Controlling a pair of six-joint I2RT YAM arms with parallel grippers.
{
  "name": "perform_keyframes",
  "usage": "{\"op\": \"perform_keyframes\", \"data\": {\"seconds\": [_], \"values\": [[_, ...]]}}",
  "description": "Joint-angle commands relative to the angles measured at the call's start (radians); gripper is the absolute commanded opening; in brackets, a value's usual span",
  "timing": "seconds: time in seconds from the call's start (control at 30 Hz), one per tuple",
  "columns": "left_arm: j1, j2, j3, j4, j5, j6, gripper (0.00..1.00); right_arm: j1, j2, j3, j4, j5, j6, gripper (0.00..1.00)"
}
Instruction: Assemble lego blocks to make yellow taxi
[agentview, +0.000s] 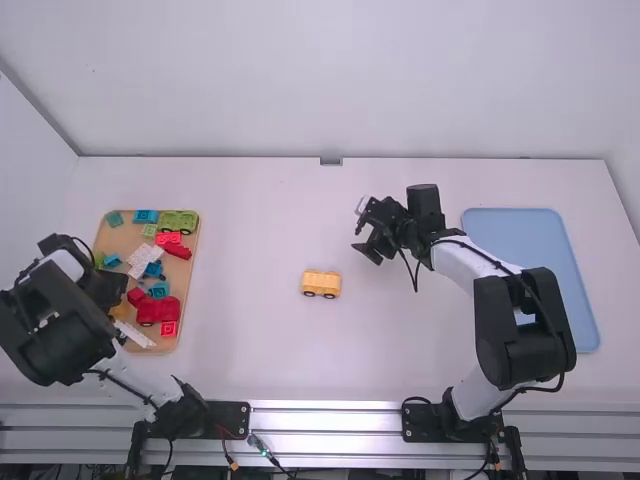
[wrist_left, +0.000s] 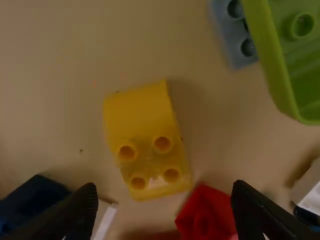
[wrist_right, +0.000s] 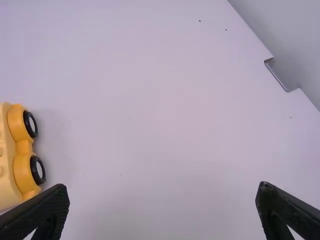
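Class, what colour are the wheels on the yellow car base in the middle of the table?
Black with pale centres; the right wrist view shows them best.

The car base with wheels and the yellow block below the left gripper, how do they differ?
The car base has black-tyred wheels, while the yellow block shows none. The car base stands on the table; the yellow block lies on the tan tray. Both are yellowish and have studs.

The toy car (agentview: 321, 284) sits on the table (agentview: 250, 350) between the board (agentview: 122, 238) of blocks (agentview: 179, 221), left, and the tray (agentview: 530, 240), right.
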Motion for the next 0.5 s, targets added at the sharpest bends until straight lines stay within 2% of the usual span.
{"op": "perform_keyframes", "data": {"seconds": [0.0, 0.23, 0.47], "values": [[0.006, 0.002, -0.032, 0.019, -0.012, -0.008, 0.69, -0.004, 0.005, 0.001, 0.000, -0.001, 0.005, 0.99], [0.002, 0.002, -0.071, 0.080, -0.016, -0.025, 0.66, -0.004, 0.005, 0.001, 0.000, -0.001, 0.006, 0.99], [0.008, 0.007, -0.090, 0.124, -0.029, -0.021, 0.57, -0.004, 0.005, 0.001, -0.001, -0.001, 0.006, 0.99]]}}
